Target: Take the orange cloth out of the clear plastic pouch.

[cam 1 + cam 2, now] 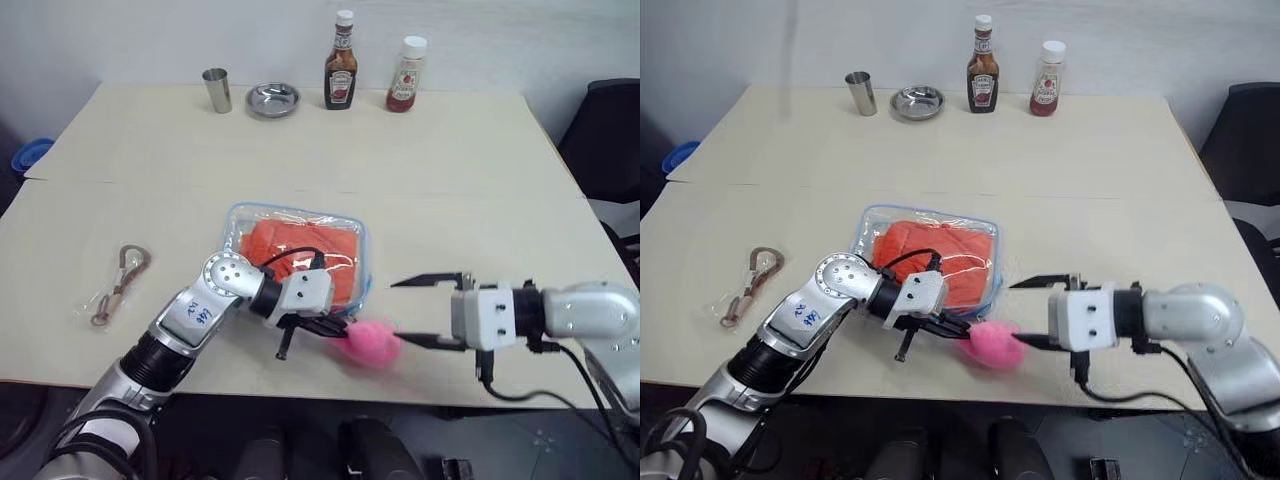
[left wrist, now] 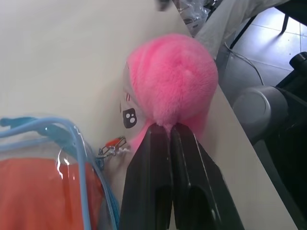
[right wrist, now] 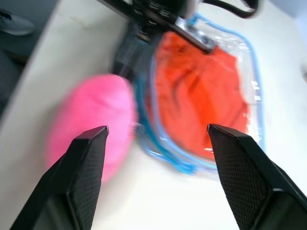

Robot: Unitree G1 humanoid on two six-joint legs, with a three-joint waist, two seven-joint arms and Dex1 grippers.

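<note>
The clear plastic pouch lies flat near the table's front middle, with the orange cloth folded inside it. The pouch's pink pom-pom sticks out from the corner nearest the table's front edge. My left gripper reaches in from the left and is shut on the base of the pom-pom. Just right of the pom-pom, my right gripper is open and points left at it, with nothing between its fingers. In the right wrist view the cloth and the pom-pom lie just beyond that open gripper.
A steel cup, a metal bowl and two sauce bottles stand along the table's far edge. A small bagged clip lies at the front left. A black chair stands to the right of the table.
</note>
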